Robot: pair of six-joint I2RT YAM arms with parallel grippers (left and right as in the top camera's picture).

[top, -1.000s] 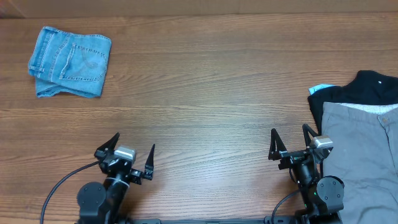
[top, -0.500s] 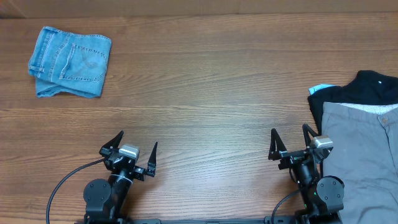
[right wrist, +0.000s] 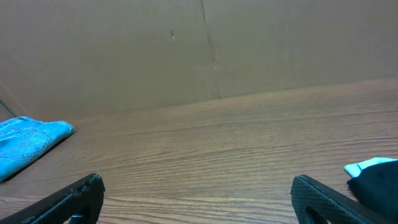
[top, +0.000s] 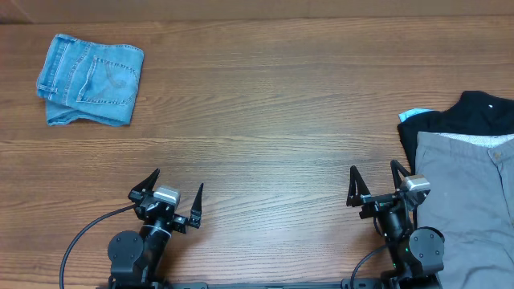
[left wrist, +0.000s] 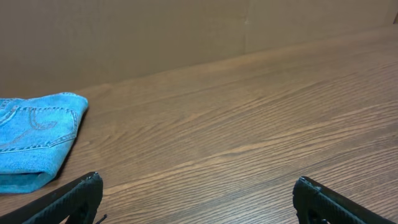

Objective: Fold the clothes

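**Jeans folded at the far left corner, both pincers wide and empty**

The light blue denim jeans [top: 90,79] lie as a folded bundle at the far left corner of the counter [top: 273,104], a stitched back pocket facing up. Against the right edge sits a pile. The grey trousers [top: 470,193] are spread towards the near right corner, and they overlap the black garment [top: 474,116], which lies behind them. A pale blue scrap [top: 414,115] peeks out at the black garment's left side.

The left pincer [top: 177,178] is by the near edge, left of middle, well apart from the jeans. Its fingers are spread wide, with only bare wood between them. The right pincer [top: 373,165] is also by the near edge, just beside the left border of the grey trousers. I cannot tell whether its outer finger touches the cloth. It too is spread wide and grips nothing.
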